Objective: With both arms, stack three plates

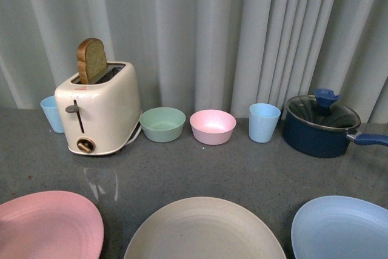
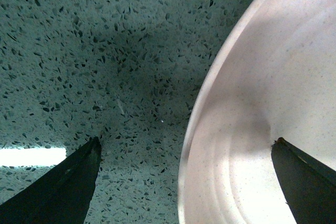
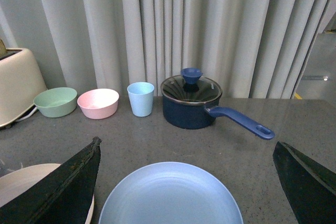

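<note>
Front view: the round matte pink plate (image 1: 48, 225) sits lower left, the beige-cream plate (image 1: 203, 232) bottom centre and the light blue plate (image 1: 342, 228) lower right (all apart).

Left wrist view: the left gripper (image 2: 187, 140) spreads wide and empty, straddling the pink plate's rim.

Right wrist view: the right gripper (image 3: 187, 142) gapes wide and empty, framing the light blue plate.

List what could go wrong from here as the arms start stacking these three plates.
1. The left claw is open across the rim of the pink plate; a thin edge hold may slip or tip the plate on lifting.
2. The blue plate lies close beside the beige plate; dragging one could knock the other.
3. The pot handle juts out beyond the blue plate, where the open right claw might catch it.
</note>
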Robot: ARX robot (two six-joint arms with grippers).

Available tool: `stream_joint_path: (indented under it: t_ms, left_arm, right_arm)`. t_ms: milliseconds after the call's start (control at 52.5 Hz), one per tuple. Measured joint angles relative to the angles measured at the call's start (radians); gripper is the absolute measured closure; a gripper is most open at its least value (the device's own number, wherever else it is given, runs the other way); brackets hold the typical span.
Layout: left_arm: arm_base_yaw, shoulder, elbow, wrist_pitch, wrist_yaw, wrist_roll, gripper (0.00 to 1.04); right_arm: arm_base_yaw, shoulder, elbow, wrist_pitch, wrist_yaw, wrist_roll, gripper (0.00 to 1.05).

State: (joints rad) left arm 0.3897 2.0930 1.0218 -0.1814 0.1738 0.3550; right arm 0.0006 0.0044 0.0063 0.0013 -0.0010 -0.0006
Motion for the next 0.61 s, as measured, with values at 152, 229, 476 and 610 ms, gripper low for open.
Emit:
stream_joint_path:
  t_ms: [152, 229, 476, 610]
  left_arm:
    - [0.0, 0.003, 0.003, -0.011, 0.009, 0.0, 0.09]
    - [0.0, 0.006, 0.008, -0.018, 0.012, 0.0, 0.22]
    - [0.009, 0.021, 0.034, -0.057, 0.05, -0.018, 0.61]
    - [0.031, 0.027, 0.053, -0.076, 0.072, -0.027, 0.84]
  right_arm:
    - [0.0, 0.0, 0.0, 0.0, 0.0, 0.0, 0.07]
    - [0.0, 0.0, 0.0, 0.0, 0.0, 0.0, 0.07]
    - [0.0, 0.0, 0.0, 0.0, 0.0, 0.0, 0.07]
    - [0.0, 0.0, 0.0, 0.0, 0.0, 0.0, 0.07]
